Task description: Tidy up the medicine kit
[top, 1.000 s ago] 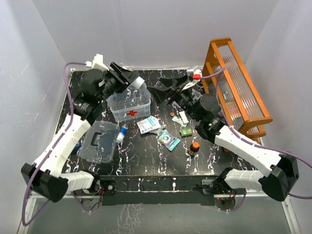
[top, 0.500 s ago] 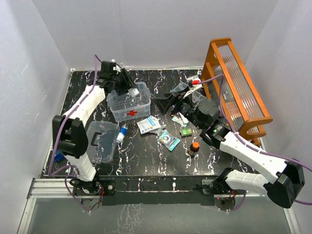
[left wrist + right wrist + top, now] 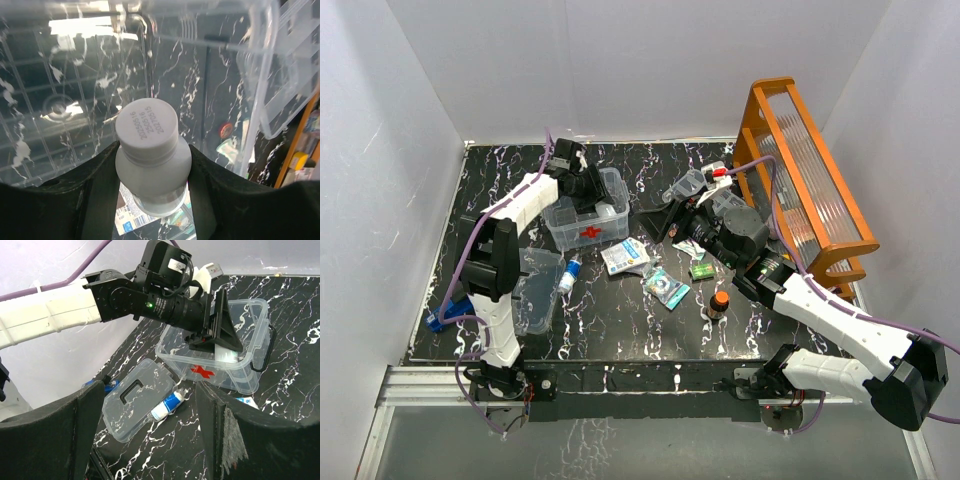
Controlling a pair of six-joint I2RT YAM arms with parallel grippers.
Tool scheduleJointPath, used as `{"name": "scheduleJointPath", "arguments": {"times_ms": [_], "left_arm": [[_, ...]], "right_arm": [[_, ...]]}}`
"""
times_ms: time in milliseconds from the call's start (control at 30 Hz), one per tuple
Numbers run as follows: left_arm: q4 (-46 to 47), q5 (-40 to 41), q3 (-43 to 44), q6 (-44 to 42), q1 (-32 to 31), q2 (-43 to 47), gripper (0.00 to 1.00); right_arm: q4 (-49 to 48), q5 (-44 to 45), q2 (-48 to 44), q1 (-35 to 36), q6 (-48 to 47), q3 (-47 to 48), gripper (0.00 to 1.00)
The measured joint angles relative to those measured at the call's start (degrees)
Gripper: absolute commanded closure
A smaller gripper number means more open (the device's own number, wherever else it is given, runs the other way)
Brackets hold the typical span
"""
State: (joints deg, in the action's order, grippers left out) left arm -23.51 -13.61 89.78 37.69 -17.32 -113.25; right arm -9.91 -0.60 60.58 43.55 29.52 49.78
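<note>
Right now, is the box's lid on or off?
Off. The lid lies on the table, beside the open box.

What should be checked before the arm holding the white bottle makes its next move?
1. Grip: ok. The left tool clamps the white bottle below its cap.
2. Position: ok. The bottle hangs over the open clear box.
3. Box uncovered: ok. The lid lies on the table beside the box.
4. Spot under the bottle free: cannot tell; the bottle hides it.
5. Right tool out of the way: ok. It is open, empty, and apart from the box.
</note>
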Motion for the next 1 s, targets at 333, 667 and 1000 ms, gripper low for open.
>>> {"name": "scheduleJointPath", "arguments": {"times_ms": [333,667,1000], "left_arm": [[-2.0,1.9,-3.2,0.5,-5.7,0.3,0.71],[-2.5,2.2,-3.6,1.1,-6.1,0.3,0.64],[-6.7,3.1,0.3,-4.3,-7.0,-3.6,0.61]], "right_arm": [[2.3,0.5,0.0,0.0,0.7,0.0,0.29],[2.9,2.9,0.0,0.0,1.1,-0.4,0.29],[4.0,3.9,0.0,0.0,2.2,-0.9,0.29]]}}
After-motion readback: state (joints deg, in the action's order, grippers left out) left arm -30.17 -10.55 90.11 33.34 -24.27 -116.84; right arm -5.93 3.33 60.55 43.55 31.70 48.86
